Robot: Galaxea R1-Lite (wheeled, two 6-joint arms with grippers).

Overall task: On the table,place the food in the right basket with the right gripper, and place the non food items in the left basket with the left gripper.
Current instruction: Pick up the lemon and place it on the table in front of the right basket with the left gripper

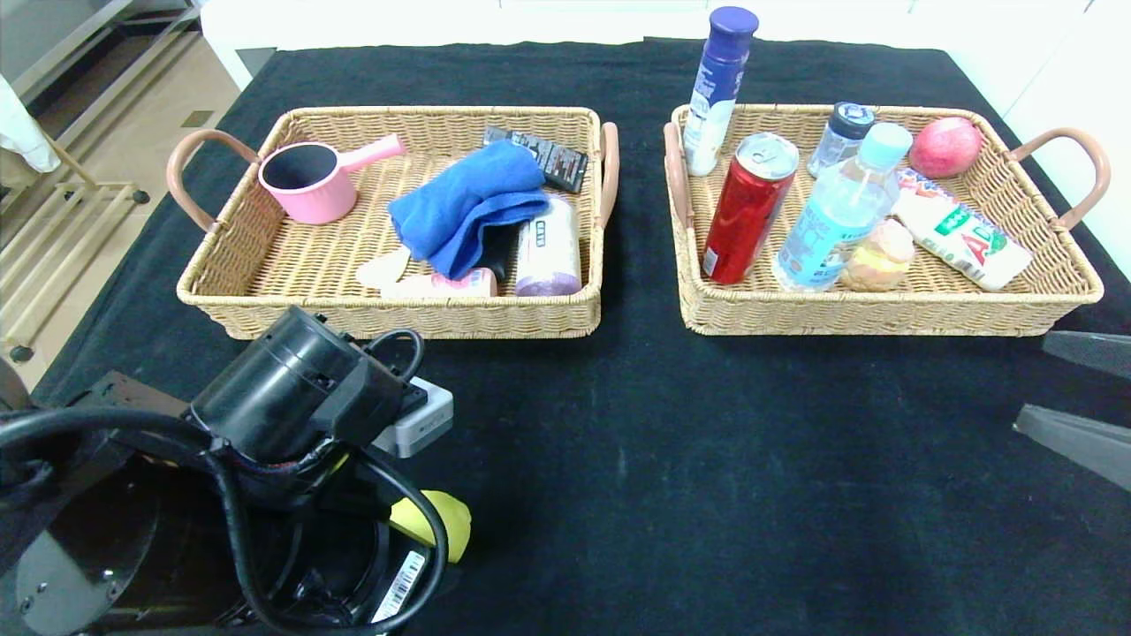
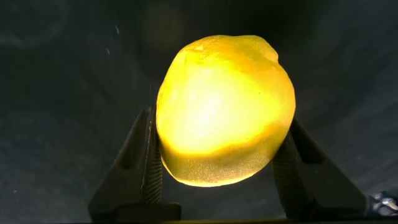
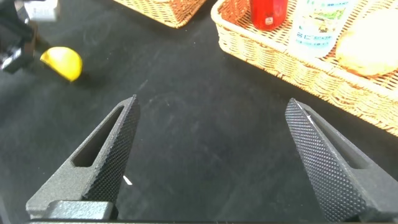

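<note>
Lemon at the near left edge of the tabletop, between the left end effector's fingers.
Left end effector grips lemon; right end effector open, well apart, near right edge; right basket far right.
</note>
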